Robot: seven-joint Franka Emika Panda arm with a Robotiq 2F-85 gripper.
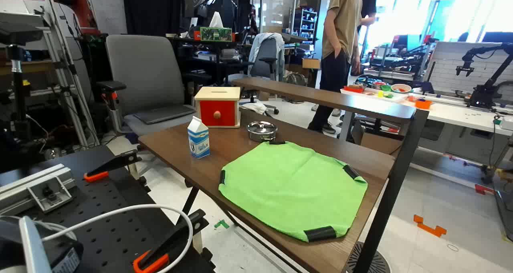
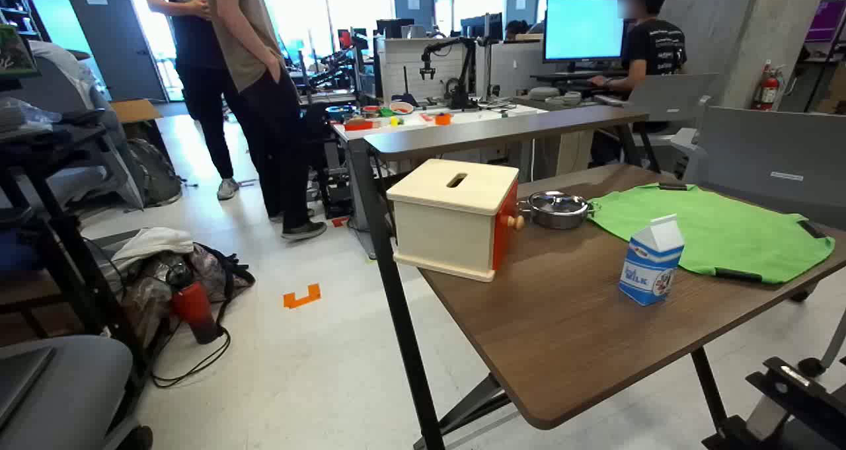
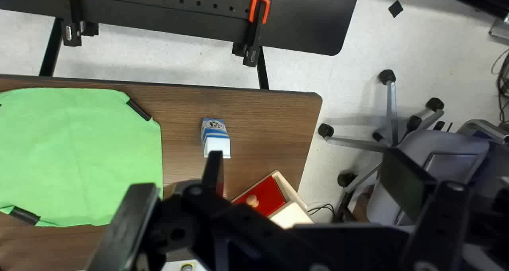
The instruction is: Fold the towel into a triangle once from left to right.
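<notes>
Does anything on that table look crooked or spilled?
Yes: the red-fronted box sits askew on the brown table, one corner seemingly past its edge in an exterior view. I see no spill.

Daylight is burning the windows (image 1: 467, 10) white in both exterior views. In an exterior view, a blur is covering a face (image 2: 629, 4). In the wrist view, the hand (image 3: 306, 171) is looming dark and soft-edged; left of it, the towel (image 3: 79, 155) is catching even light; beyond it, faint shadows are crossing the floor (image 3: 179, 62).
</notes>
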